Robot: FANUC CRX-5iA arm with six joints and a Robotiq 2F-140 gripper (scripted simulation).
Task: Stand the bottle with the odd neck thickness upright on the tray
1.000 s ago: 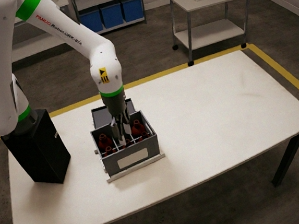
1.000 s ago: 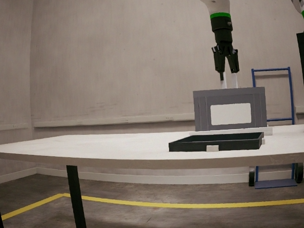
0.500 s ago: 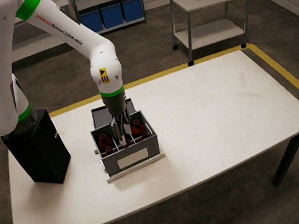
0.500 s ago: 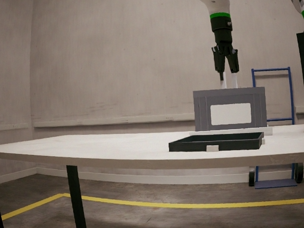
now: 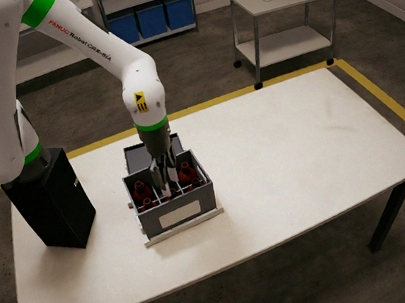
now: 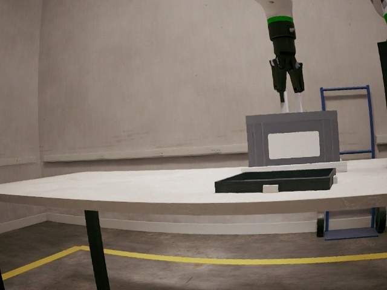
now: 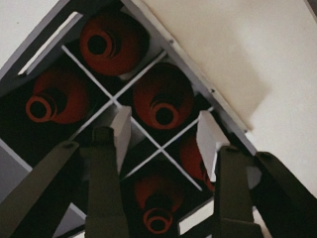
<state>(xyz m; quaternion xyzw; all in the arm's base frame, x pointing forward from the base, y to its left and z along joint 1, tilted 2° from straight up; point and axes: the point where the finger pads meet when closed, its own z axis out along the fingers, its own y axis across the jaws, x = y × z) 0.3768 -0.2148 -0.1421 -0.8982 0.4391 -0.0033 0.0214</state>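
Fingers (image 5: 170,183) (image 6: 291,107) point down into the crate (image 5: 208,196) (image 6: 293,123) (image 7: 185,64), parted to a middling width and gripping nothing. The neck of the middle bottle (image 5: 173,192) (image 7: 149,94) of the front row shows in the gap from the wrist view, with no pad visibly closed on it. I read the spacing as chosen to straddle a neck without spreading into neighbours.

All five bottles are in the crate, so the odd one is too; which it is, I cannot tell. Neck widths are too close, and one bottle (image 7: 190,151) is partly hidden by a pad. The rear middle compartment has no bottle, giving one side of the fingers useful room.

Thin dividers (image 7: 144,130) separate the bottles. They should help keep the other four standing, but a low finger could catch one and drag the loose crate. A pale strip (image 5: 184,227) (image 6: 343,166) runs beside its base, presumably marking or guarding its place on the counter (image 5: 287,157) (image 6: 124,187) (image 7: 223,40).

The tray (image 5: 137,158) (image 6: 237,187) sits level behind the crate, holding no bottle in the views I have. I'd settle the neck comparison before closing, then lift straight up past the walls. Over the tray, I'd lower until the base is supported before release, so the bottle cannot drop or sink.
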